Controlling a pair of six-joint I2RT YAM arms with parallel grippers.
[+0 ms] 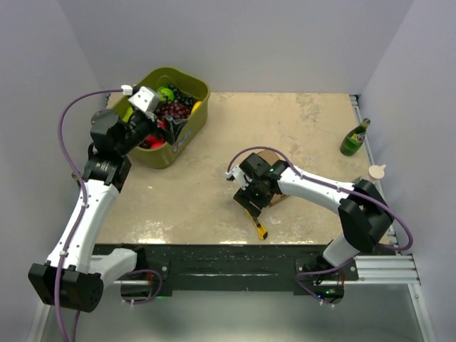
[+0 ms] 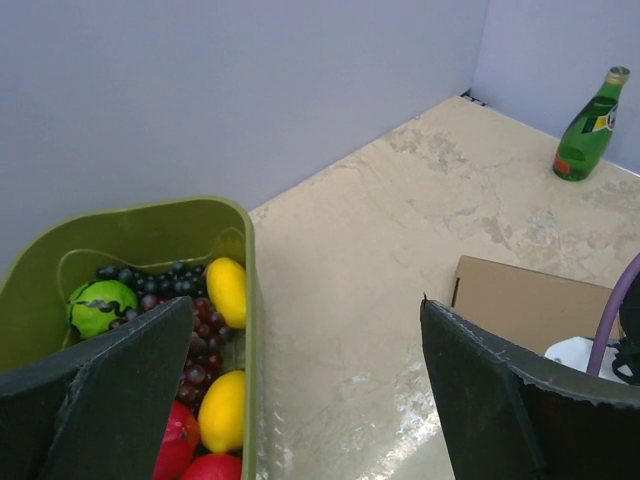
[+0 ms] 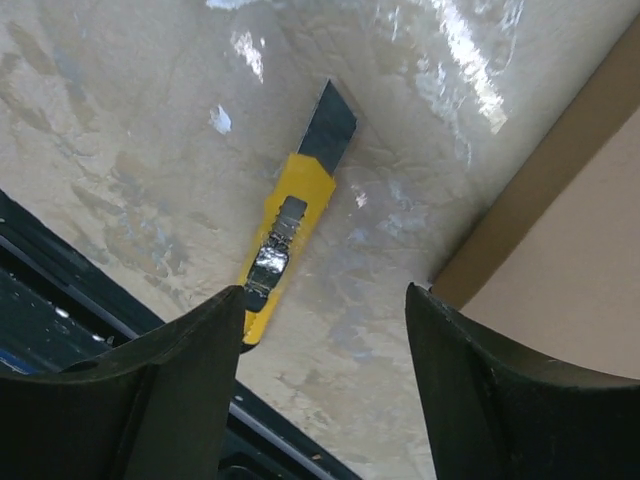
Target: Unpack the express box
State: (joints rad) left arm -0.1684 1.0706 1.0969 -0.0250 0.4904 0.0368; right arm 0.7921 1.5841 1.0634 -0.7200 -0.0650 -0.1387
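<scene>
The express box [image 1: 268, 156] lies flat on the bench [image 1: 306, 121], right of the middle and nearer the near edge than the far one. The right arm covers most of it, so I cannot tell whether its flaps are shut. Just beside it on the near-edge side, not touching, lies a yellow utility knife [image 3: 285, 240] with its blade out.

The right tool [image 3: 322, 340] hovers over the knife, jaws wide and empty. The step in hand looks like picking up the knife to slit the box open. The handle sits closer to one finger [image 3: 175, 385], so the next move probably means centring, lowering to the bench and closing across the yellow handle, clear of the blade.

At the far left corner the left tool [image 2: 310, 400] hangs wide and empty over the olive-green fruit tub [image 1: 194, 107]. A green bottle [image 1: 355, 137] stands by the right edge.
</scene>
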